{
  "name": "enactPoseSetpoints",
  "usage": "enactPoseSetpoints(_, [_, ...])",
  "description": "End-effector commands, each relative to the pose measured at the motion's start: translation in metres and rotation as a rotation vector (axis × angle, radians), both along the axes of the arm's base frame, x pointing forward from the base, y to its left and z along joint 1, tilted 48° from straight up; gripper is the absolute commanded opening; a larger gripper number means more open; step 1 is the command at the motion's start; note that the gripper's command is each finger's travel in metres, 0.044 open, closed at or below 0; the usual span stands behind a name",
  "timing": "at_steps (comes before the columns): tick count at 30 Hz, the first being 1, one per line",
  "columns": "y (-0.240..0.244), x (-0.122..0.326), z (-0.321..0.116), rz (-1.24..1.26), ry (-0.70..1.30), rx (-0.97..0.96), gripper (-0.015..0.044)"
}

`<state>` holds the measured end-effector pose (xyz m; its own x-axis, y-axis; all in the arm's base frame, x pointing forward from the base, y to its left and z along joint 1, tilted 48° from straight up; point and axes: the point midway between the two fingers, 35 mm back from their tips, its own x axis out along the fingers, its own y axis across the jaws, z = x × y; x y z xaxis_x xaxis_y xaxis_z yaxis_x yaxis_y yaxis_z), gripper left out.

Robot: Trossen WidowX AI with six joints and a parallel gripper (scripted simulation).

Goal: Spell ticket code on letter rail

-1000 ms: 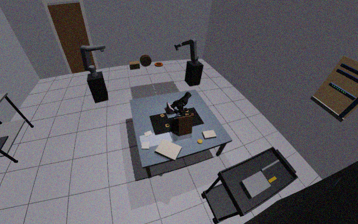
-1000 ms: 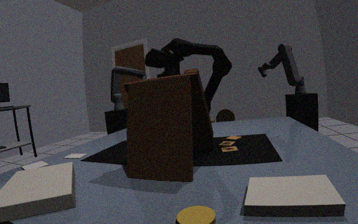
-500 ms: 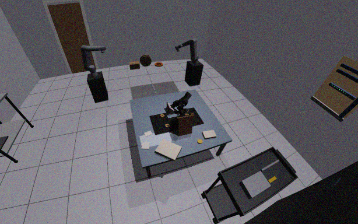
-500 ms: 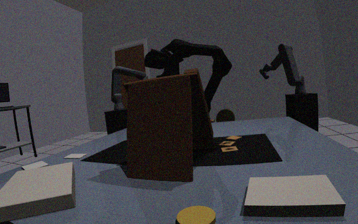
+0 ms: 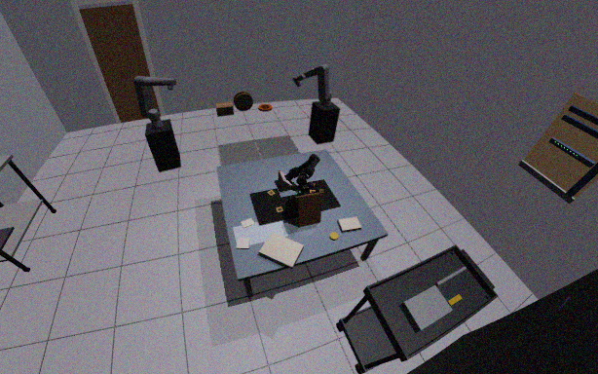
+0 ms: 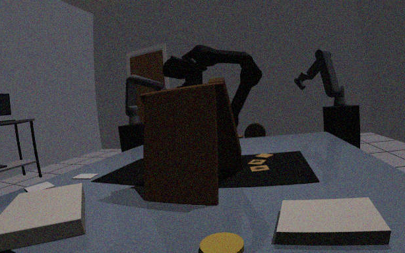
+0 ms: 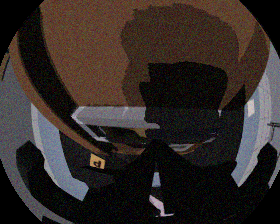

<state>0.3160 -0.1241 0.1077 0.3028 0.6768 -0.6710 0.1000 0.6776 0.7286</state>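
Top: blue-gray counter (image 5: 329, 168) (image 6: 347, 181) (image 7: 48, 135) mid-frame, w/ black mat (image 5: 264, 211) (image 6: 287, 174) (image 7: 73, 162) on it. Brown board (image 5: 309, 210) (image 6: 180, 145) (image 7: 83, 55) stands upright nr the mat's lower edge. Dark arm (image 5: 308, 168) (image 6: 221, 56) is bent just above it in frame. Tan letter tiles (image 5: 271, 193) (image 6: 259, 168) lie on the mat, two L of the board, others partly visible up & R of it; letters too small to read. White sheet (image 5: 254, 234) lies lower L on the counter; cream blocks (image 5: 281, 249) (image 6: 332, 215) & yellow disc (image 5: 334, 236) (image 6: 221, 244) sit along the lower part.

Exterior: board's plain back fills the center, so its rail is hidden. Arm arches over from the R, w/ gripper (image 6: 193, 78) (image 7: 156, 143) behind the board's top edge, tips out of sight. Three tiles lie flat on the mat, R of the board, apart from the gripper. Cream blocks are lower L & lower R, disc bottom center.

Wrist: gripper's closed, nothing btwn the fingers, tips nr frame center by the pale gray letter rail (image 7: 113, 117); can't tell if they touch. Board spans the upper frame under a dark shadow. Rail contents unreadable, too dark. One letter tile (image 7: 97, 161) is on the mat, lower L.
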Motion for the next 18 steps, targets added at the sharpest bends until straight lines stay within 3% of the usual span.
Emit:
enactPoseSetpoints(1, [0.0008,0.0025,-0.0006,-0.005,0.001,0.003,0.0])
enactPoseSetpoints(18, [0.0037,0.0097,-0.004,-0.005,0.0,0.003,0.0])
